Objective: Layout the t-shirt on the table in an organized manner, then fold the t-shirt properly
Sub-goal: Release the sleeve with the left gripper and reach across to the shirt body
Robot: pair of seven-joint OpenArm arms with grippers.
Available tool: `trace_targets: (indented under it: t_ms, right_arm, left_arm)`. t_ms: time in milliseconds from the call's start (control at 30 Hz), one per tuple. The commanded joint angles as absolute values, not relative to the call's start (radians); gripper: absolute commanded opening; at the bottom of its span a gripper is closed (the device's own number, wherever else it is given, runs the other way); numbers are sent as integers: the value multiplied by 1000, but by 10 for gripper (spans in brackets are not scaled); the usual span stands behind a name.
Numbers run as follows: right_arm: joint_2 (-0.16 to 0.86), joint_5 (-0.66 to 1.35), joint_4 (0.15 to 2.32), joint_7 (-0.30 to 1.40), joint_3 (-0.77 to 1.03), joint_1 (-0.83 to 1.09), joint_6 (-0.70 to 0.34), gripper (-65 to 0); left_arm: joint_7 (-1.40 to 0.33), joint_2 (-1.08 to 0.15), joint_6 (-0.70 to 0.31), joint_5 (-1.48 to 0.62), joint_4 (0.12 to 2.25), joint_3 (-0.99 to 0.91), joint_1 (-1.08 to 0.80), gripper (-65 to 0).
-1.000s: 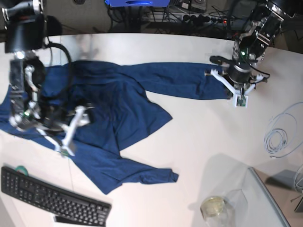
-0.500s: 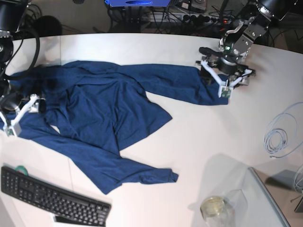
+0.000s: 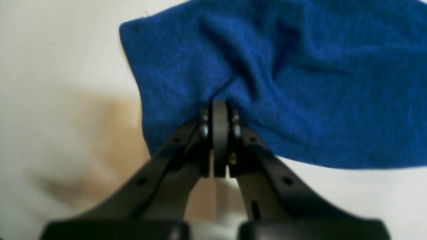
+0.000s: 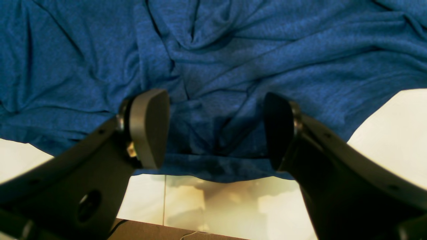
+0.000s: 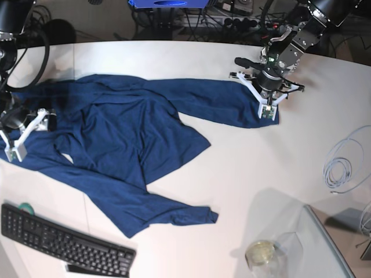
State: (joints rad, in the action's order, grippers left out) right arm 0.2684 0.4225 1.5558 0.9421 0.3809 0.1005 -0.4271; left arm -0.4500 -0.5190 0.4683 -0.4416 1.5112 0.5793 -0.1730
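Observation:
The dark navy t-shirt (image 5: pixel 127 145) lies crumpled across the left half of the white table (image 5: pixel 261 174), with one long strip reaching right. My left gripper (image 5: pixel 266 110) is at that strip's right end. In the left wrist view the left gripper (image 3: pixel 219 108) is shut on a pinched fold of the t-shirt (image 3: pixel 300 83). My right gripper (image 5: pixel 26 138) stands open at the shirt's left edge. In the right wrist view the right gripper (image 4: pixel 213 130) hangs wide over wrinkled t-shirt (image 4: pixel 233 50), with nothing between its fingers.
A black keyboard (image 5: pixel 64 240) lies at the front left. A glass jar (image 5: pixel 262 255) and a clear sheet (image 5: pixel 324 243) sit at the front right. A coiled white cable (image 5: pixel 342 165) lies at the right edge. Cables and gear crowd the far side.
My left gripper moved left onto the strip's end, opened, then shut on the cloth. My right arm swung from over the shirt's middle to its left edge, staying open.

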Motion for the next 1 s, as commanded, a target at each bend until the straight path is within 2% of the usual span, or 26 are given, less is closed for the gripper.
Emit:
trace_targets:
  t_ms: [0, 200, 267, 367, 500, 600, 767, 867, 967]
  right_arm:
    - [288, 429, 1570, 924, 409, 90, -433, -243]
    - [288, 429, 1566, 924, 533, 90, -433, -242]
    - [289, 427, 1540, 924, 573, 88, -433, -242]
    - [297, 427, 1478, 924, 633, 87, -433, -242]
    - [315, 427, 1415, 924, 650, 104, -433, -243]
    - [335, 427, 1403, 924, 651, 133, -433, -245]
    - [343, 427, 1402, 924, 651, 156, -433, -245]
    - [344, 427, 1414, 926, 651, 177, -433, -245]
    - [344, 427, 1405, 924, 644, 182, -432, -245]
  left_arm:
    - [-463, -538, 466, -432, 1587, 576, -160, -650]
    - [-679, -522, 461, -433, 1897, 611, -64, -650]
    - [-705, -489, 410, -433, 1939, 657, 22, -650]
    - [-717, -383, 341, -433, 1905, 722, 157, -650]
    - [-711, -226, 340, -433, 1771, 820, 321, -650]
    - [-694, -56, 340, -426, 1612, 842, 418, -650]
    - [-383, 157, 338, -424, 1188, 848, 555, -650]
    - [-140, 157, 343, -458, 1033, 909, 627, -650]
    - [39, 157, 344, -596, 940, 931, 702, -650]
